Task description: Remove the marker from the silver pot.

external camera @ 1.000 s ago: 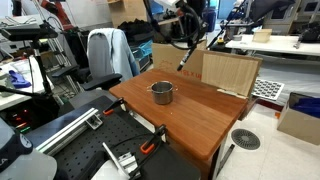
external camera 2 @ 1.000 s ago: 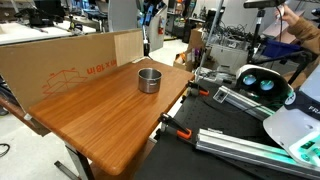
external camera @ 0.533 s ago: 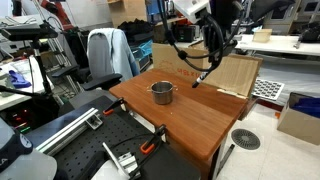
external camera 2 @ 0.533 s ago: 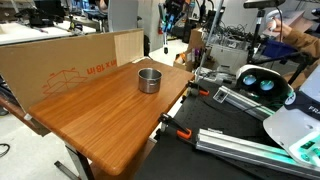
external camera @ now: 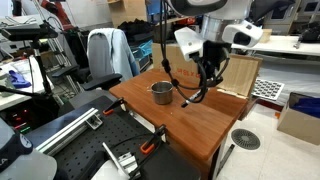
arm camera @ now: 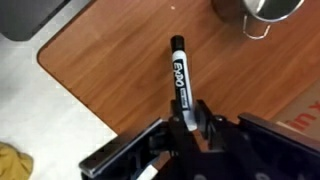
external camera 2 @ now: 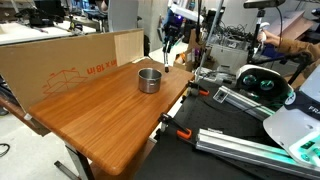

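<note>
Vs 1 s ago, arm is sitting lower & closer to the silver pot (external camera: 162, 93); gripper (external camera: 205, 82) is clamping the marker (external camera: 195, 96), tilted, outside pot, over the table (external camera: 200, 128); in wrist view, marker tip is pointing up the frame; bare wood is lying open btwn marker & pot.

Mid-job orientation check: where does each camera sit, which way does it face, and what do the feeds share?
Exterior view: raised off a corner of the table, facing across it to the room behind; shows the arm and the gripper holding the marker outside the silver pot.
Exterior view: off another side, facing the cardboard wall; arm small beyond the pot.
Wrist view: looks down past the fingers pinching the marker; pot at top right.
Shared: table and pot in all three.
</note>
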